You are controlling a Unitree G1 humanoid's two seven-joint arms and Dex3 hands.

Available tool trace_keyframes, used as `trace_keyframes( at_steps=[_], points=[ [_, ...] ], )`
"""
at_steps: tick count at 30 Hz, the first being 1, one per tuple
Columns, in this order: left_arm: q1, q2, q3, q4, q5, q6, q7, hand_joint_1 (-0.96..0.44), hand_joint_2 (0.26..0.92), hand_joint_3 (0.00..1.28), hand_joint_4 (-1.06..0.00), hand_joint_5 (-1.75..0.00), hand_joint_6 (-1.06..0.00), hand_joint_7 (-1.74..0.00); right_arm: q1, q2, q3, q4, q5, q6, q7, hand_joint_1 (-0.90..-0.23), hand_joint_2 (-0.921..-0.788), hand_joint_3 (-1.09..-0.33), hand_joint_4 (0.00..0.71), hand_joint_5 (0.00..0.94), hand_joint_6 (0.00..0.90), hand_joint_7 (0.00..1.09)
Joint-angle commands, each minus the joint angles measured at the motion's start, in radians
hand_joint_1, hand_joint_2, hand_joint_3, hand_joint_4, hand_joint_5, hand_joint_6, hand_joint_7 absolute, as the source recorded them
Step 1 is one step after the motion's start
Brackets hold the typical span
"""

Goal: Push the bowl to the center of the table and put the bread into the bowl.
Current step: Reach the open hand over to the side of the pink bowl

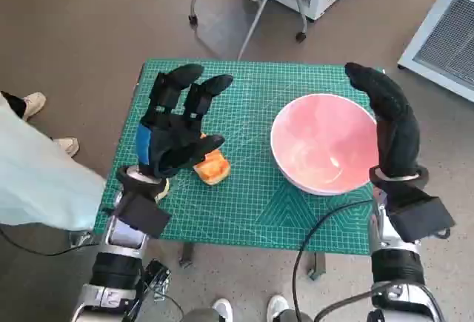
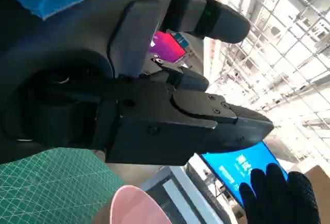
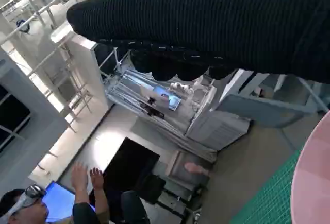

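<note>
Hovering spread, empty: right hand (image 1: 391,133) flanking bowl (image 1: 324,152) outer side, desk (image 1: 252,203) center lying inward; left hand (image 1: 174,126) spread above bread (image 1: 212,167).

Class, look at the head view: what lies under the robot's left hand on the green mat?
A piece of orange bread lies on the green mat, partly showing beneath the left hand. The hand's fingers cover the bread's near side, but they do not touch it.
</note>
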Motion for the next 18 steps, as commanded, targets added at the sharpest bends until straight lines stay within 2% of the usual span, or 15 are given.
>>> trace_keyframes(
  at_steps=[1, 18],
  points=[
    [-0.005, -0.002, 0.004, 0.006, -0.008, -0.012, 0.008, -0.06, 0.920, 0.07, -0.07, -0.93, -0.13, -0.95, 0.021, 0.003, -0.004, 0.006, 0.004, 0.001, 0.010, -0.587, -0.921, -0.810, 0.323, 0.001, -0.001, 0.82],
    [-0.005, -0.010, -0.002, -0.007, 0.012, 0.002, 0.028, -0.06, 0.920, 0.06, -0.07, -0.93, -0.14, -0.95, 0.030, 0.005, -0.009, 0.000, 0.005, -0.002, 0.006, -0.561, -0.921, -0.815, 0.329, 0.004, -0.001, 0.82]
  ],
)
